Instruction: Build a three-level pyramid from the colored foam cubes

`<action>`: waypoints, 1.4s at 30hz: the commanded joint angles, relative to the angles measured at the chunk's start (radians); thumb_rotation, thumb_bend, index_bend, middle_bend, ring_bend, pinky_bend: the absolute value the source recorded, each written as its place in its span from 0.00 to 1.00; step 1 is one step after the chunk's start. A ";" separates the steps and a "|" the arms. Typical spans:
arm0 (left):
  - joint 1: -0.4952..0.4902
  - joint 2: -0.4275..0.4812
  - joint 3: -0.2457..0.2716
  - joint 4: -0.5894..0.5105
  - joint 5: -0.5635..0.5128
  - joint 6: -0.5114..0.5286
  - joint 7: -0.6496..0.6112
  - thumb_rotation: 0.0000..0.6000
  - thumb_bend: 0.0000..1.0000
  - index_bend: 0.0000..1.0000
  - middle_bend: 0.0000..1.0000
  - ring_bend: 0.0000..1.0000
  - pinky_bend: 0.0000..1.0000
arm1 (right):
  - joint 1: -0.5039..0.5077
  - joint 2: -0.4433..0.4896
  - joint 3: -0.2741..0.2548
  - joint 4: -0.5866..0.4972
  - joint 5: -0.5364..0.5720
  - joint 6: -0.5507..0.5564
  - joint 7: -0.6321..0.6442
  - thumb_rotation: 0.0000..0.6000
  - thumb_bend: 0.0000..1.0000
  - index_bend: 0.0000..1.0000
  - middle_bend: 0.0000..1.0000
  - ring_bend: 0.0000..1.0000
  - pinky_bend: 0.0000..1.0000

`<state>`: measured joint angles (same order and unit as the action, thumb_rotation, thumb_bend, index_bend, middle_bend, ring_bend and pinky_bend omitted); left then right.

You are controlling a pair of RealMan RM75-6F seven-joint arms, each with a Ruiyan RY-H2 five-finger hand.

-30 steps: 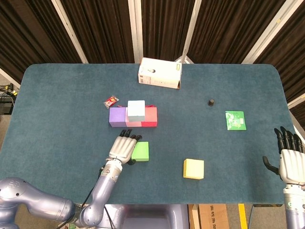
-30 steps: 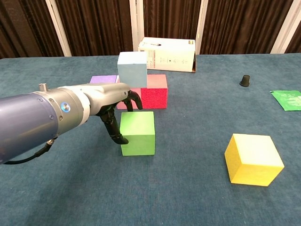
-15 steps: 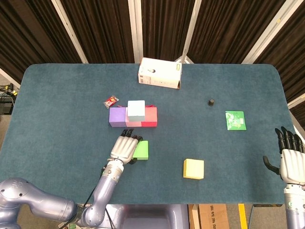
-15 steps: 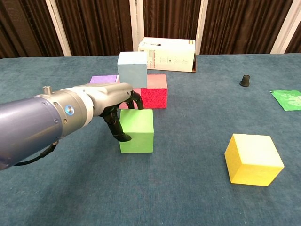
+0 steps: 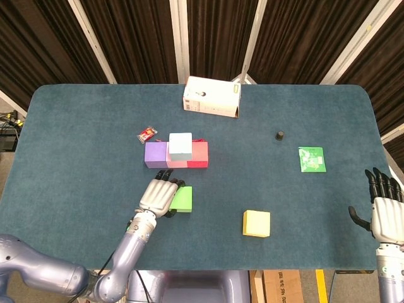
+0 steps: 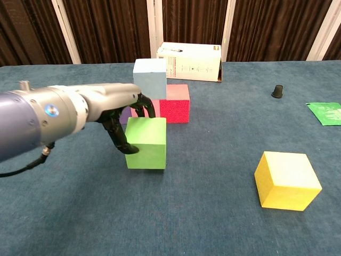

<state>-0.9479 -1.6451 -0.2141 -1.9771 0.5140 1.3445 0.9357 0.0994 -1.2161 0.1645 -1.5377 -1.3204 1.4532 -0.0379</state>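
Left hand (image 6: 125,114) grips the green foam cube (image 6: 146,142), now shifted leftward; just beyond its fingertips stand the purple (image 5: 155,154) and red foam cubes (image 6: 175,103) bearing the pale blue foam cube (image 6: 149,71); right hand (image 5: 386,214) idle, fingers spread

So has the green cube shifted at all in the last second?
Yes. The left hand holds the green cube, which has moved leftward in both views, now sitting further left relative to the red cube.
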 commanded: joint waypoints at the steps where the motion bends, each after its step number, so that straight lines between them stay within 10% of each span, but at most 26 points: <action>1: 0.012 0.055 0.017 -0.062 0.012 0.015 0.015 1.00 0.47 0.32 0.33 0.00 0.00 | 0.000 0.001 0.000 -0.004 -0.001 0.000 0.000 1.00 0.32 0.03 0.01 0.00 0.00; 16: 0.151 0.556 0.075 -0.378 0.222 -0.009 -0.143 1.00 0.47 0.33 0.31 0.00 0.00 | 0.001 -0.003 0.000 -0.008 0.002 -0.004 -0.002 1.00 0.32 0.03 0.01 0.00 0.00; 27: 0.144 0.762 -0.015 -0.193 0.163 -0.271 -0.439 1.00 0.47 0.33 0.30 0.00 0.00 | 0.006 -0.016 -0.006 -0.010 0.006 -0.015 -0.029 1.00 0.32 0.03 0.01 0.00 0.00; 42: 0.001 0.716 -0.041 0.109 0.051 -0.556 -0.541 1.00 0.47 0.33 0.28 0.00 0.00 | 0.015 -0.032 -0.003 -0.002 0.026 -0.032 -0.055 1.00 0.32 0.03 0.01 0.00 0.00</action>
<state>-0.9306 -0.9174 -0.2545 -1.8878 0.5754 0.8120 0.4089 0.1146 -1.2473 0.1612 -1.5395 -1.2955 1.4215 -0.0917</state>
